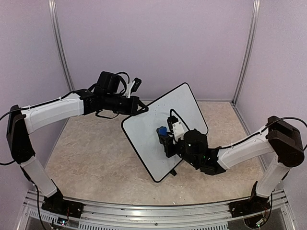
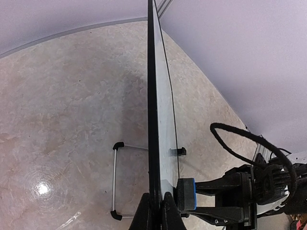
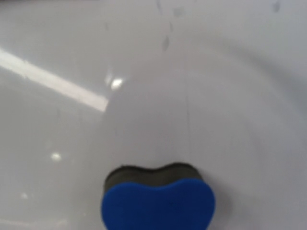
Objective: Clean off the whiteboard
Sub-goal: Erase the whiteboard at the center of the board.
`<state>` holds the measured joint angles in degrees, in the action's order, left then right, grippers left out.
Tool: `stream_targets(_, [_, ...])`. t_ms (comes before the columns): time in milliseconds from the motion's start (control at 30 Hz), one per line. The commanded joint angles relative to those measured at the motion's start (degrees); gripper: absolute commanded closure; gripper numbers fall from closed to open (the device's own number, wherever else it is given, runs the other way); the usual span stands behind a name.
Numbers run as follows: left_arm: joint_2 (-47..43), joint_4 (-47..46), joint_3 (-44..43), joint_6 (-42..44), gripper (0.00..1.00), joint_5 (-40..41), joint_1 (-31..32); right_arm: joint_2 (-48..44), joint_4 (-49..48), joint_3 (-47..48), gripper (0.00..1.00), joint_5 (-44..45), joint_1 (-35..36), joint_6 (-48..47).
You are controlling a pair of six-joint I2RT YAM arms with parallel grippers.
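Observation:
The whiteboard (image 1: 165,132) stands tilted on the table, white face toward the right arm. My left gripper (image 1: 142,109) is shut on its upper left rim. In the left wrist view the board (image 2: 163,110) shows edge-on, with my left gripper (image 2: 157,212) clamped on the black rim. My right gripper (image 1: 166,138) is shut on a blue eraser (image 1: 162,130) and presses its dark felt side on the board's face. The eraser also shows in the left wrist view (image 2: 186,194) and the right wrist view (image 3: 158,203). The board (image 3: 192,96) fills that view, with faint grey smudges near the top; the right fingers are hidden.
A wire stand (image 2: 115,179) props the board from behind and a black clip foot (image 2: 181,151) sticks out at its front. Pale booth walls with metal posts (image 1: 58,38) close in the table. An aluminium rail (image 1: 153,211) runs along the near edge.

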<state>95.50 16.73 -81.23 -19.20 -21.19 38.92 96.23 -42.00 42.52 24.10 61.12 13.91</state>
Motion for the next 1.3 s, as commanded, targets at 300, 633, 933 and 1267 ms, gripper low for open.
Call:
stream_targets(300, [0.6,0.6,0.4,4.1,1.00,-4.0,2.1,-0.2,10.4,-13.9,0.77,-0.7,1.6,9.3])
stream_targets(633, [0.7,0.5,0.5,3.9,1.00,-4.2,2.2,-2.2,11.4,-13.6,0.77,0.4,1.5,8.2])
stream_targets(933, [1.2,0.6,0.5,4.1,1.00,-3.8,2.2,1.3,9.3,-0.1,0.77,-4.5,1.6,-0.9])
stream_targets(1267, [0.8,0.4,0.4,3.8,1.00,-4.4,1.7,2.7,9.1,-2.3,0.77,-7.2,4.6,0.1])
